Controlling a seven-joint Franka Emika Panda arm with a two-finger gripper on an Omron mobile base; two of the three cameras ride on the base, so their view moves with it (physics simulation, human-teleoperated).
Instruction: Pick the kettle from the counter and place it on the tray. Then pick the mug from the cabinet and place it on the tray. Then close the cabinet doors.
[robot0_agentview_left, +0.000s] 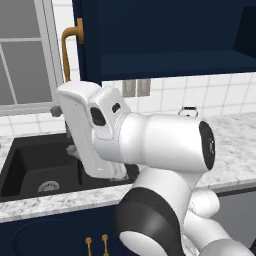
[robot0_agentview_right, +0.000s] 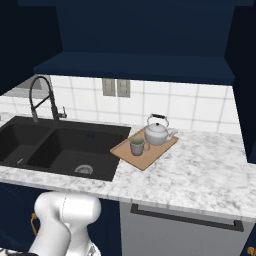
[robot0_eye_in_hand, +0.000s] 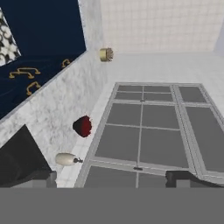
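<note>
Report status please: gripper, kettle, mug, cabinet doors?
Gripper open, holding nothing. Kettle and mug both on the tray. Cabinet doors not yet closed; the left door stands open. Nothing seen in the way.

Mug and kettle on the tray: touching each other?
Apart. The right base view shows a strip of bare tray between the mug and the kettle, which stands behind it to the right.

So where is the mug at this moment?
In the right base view the mug stands on the tray, at its near left part, just in front of the kettle and right of the black sink.
</note>
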